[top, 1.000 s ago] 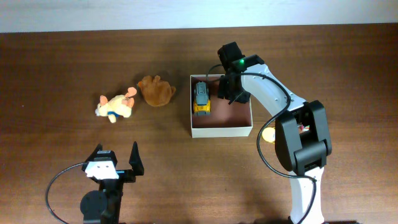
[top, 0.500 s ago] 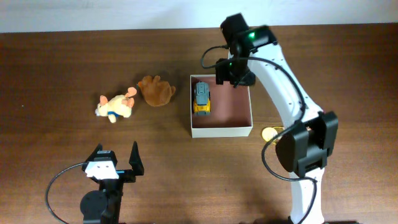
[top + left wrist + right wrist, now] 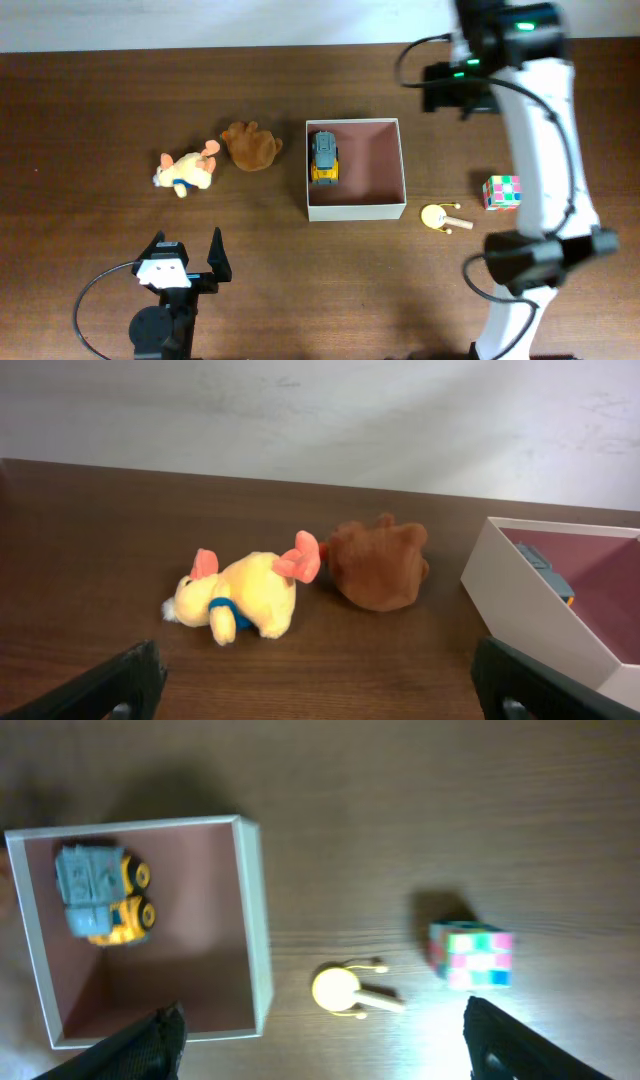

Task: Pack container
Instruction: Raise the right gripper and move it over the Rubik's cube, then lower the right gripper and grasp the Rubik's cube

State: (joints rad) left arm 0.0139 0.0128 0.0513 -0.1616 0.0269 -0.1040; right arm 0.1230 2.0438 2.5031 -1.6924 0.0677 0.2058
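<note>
The container (image 3: 357, 211), a square white box with a pinkish-brown inside, sits mid-table. It also shows in the right wrist view (image 3: 256, 910) and the left wrist view (image 3: 520, 610). A yellow and grey toy truck (image 3: 325, 158) lies in its left part (image 3: 102, 892). My right gripper (image 3: 460, 85) is open and empty, high above the table behind and to the right of the box; its fingers frame the right wrist view (image 3: 320, 1045). My left gripper (image 3: 185, 262) is open and empty near the front edge (image 3: 320, 685).
A yellow plush (image 3: 186, 170) and a brown plush (image 3: 252, 146) lie left of the box, also in the left wrist view (image 3: 245, 595) (image 3: 378, 563). A yellow paddle toy (image 3: 438, 217) (image 3: 340, 990) and a colour cube (image 3: 502, 192) (image 3: 472, 955) lie to its right.
My right arm rose from the box's back wall and swung right, leaving the truck in the box and uncovering the cube. The left arm has not moved.
</note>
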